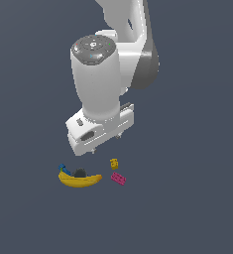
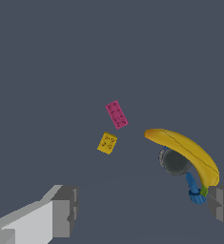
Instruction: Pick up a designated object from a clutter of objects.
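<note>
Two grey fingertips (image 2: 66, 209) fill the near edge of the wrist view, set wide apart with nothing between them; the hand (image 2: 142, 209) is spread and holds nothing. In the exterior view the hand (image 1: 105, 143) hangs from the white arm (image 1: 100, 79) above the dark grey counter (image 1: 187, 208), clear of everything lying on it.

Below it and a little toward the exterior view's left lies the banana (image 1: 79, 179), flat on the counter, its curve bowed toward the camera. A dark grey round object (image 1: 80, 173) sits in the hollow of that curve, touching or just beside the fruit. A small blue piece (image 1: 62, 167) rests at the banana's end on the exterior view's left; in the wrist view that blue piece (image 2: 194, 188) lies against the stem end of the banana (image 2: 187, 150), close to one fingertip, with the round object (image 2: 174, 161) tucked against the inner curve.

Toward the exterior view's right of the banana, apart from it, sit the yellow block (image 1: 114, 163) and the pink brick (image 1: 118, 178), near each other but not touching. The wrist view shows the same block (image 2: 107, 143) and brick (image 2: 117, 115).
</note>
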`<action>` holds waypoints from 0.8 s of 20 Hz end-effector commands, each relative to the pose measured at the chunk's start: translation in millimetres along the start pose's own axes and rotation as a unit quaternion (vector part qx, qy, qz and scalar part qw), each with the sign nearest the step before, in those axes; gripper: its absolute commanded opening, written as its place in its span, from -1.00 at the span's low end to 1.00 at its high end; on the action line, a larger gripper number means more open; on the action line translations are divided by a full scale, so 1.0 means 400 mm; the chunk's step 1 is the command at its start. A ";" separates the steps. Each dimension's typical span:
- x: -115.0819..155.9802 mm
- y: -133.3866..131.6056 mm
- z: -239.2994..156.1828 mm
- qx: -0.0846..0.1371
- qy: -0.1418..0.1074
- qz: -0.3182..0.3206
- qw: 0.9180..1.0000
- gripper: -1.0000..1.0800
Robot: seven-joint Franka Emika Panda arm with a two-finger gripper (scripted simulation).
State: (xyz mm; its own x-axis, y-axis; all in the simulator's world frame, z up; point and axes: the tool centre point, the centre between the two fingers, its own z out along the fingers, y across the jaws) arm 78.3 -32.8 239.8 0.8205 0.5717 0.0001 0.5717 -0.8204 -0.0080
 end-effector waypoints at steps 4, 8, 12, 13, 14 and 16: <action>0.001 0.057 0.047 -0.001 0.000 -0.058 0.998 0.92; 0.000 0.097 0.083 -0.001 0.000 -0.100 0.995 0.92; -0.004 0.137 0.120 -0.002 0.000 -0.142 0.990 0.92; -0.005 0.147 0.129 -0.002 -0.001 -0.152 0.988 0.92; -0.006 0.157 0.139 -0.002 -0.001 -0.163 0.987 0.92; -0.009 0.176 0.158 -0.002 -0.001 -0.183 0.983 0.92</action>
State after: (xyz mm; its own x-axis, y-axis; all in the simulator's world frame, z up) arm 112.5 -86.9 182.0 0.5862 0.8102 0.0007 0.8102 -0.5862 -0.0037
